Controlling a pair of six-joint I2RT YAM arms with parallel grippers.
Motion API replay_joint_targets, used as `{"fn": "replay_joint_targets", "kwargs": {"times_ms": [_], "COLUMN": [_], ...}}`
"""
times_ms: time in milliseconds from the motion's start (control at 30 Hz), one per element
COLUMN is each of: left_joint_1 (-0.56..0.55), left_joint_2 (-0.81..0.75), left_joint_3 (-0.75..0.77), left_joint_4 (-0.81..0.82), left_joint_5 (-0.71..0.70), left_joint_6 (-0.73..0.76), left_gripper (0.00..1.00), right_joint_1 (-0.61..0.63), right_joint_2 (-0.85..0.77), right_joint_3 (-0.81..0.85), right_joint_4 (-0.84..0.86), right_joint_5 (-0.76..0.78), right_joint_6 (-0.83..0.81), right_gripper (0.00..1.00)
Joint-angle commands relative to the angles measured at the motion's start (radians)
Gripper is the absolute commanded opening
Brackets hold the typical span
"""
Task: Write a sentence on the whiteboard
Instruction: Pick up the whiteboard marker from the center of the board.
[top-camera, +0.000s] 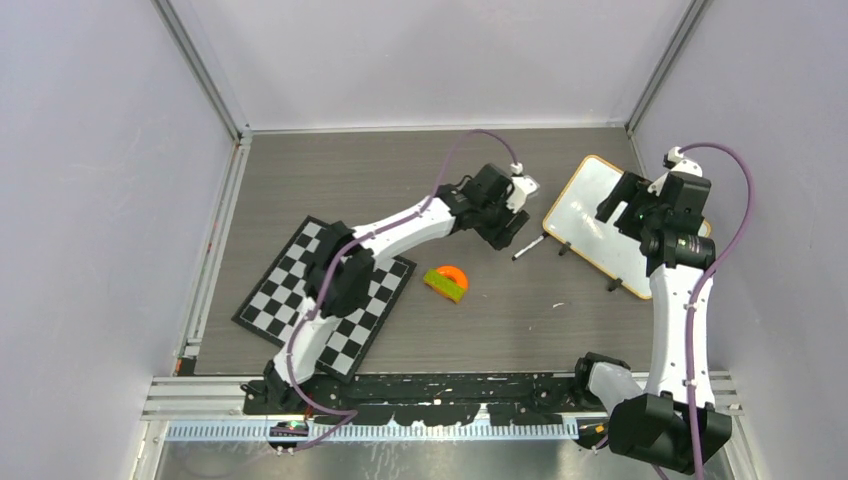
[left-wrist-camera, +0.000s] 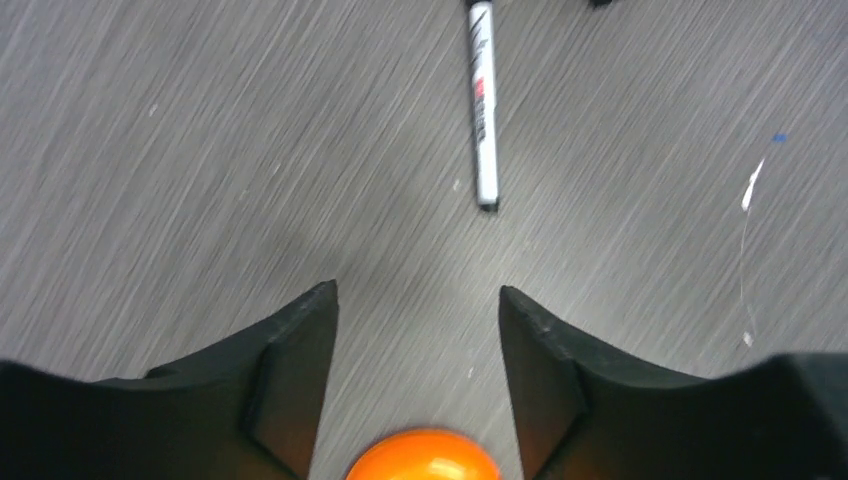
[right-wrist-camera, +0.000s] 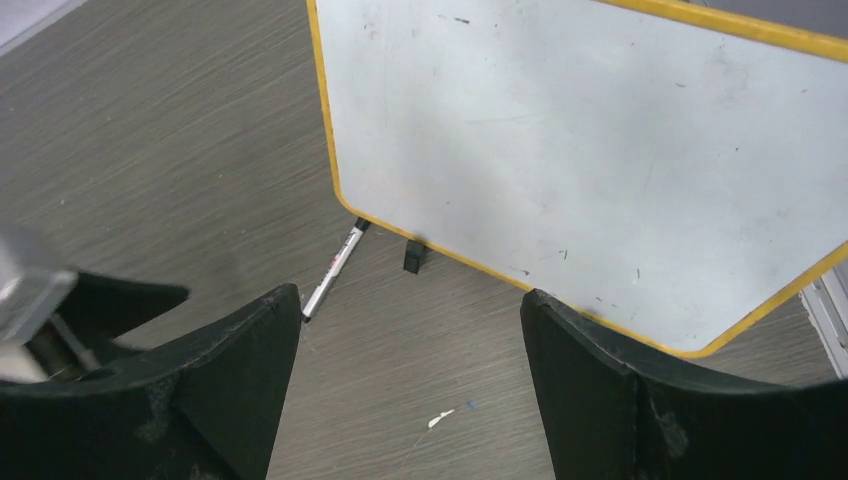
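The whiteboard (top-camera: 592, 212) lies at the back right, its two black feet towards the table's middle. In the right wrist view the whiteboard (right-wrist-camera: 580, 150) is blank apart from small specks; no sentence shows on it. A white marker (top-camera: 528, 247) lies on the table just left of the board and also shows in the left wrist view (left-wrist-camera: 483, 105) and the right wrist view (right-wrist-camera: 335, 270). My left gripper (top-camera: 507, 234) is open and empty, (left-wrist-camera: 417, 290) just short of the marker. My right gripper (top-camera: 618, 203) is open and empty above the board's near edge (right-wrist-camera: 410, 295).
An orange and green block (top-camera: 447, 282) lies mid-table and shows at the bottom of the left wrist view (left-wrist-camera: 423, 455). A black-and-white chequered board (top-camera: 270, 295) lies at the left under the left arm. A small white scrap (top-camera: 558, 304) lies near the whiteboard.
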Motion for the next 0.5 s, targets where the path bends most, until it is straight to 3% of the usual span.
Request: {"fn": "replay_joint_targets", "kwargs": {"times_ms": [0, 467], "left_joint_1": [-0.019, -0.106], "left_joint_2": [0.133, 0.384], "left_joint_3": [0.184, 0.465], "left_joint_4": [-0.024, -0.095], "left_joint_5": [0.003, -0.029], "left_joint_6": [-0.053, -0.054], "left_gripper": [0.57, 0.47], "right_joint_1": [-0.006, -0.010], "right_joint_2": [-0.064, -0.081], "right_joint_3": [0.019, -0.041], "right_joint_4": [-0.024, 0.004], "right_joint_5": [-0.013, -0.035], "right_joint_6": [0.036, 0.036], "right_gripper": [0.85, 0.85]}}
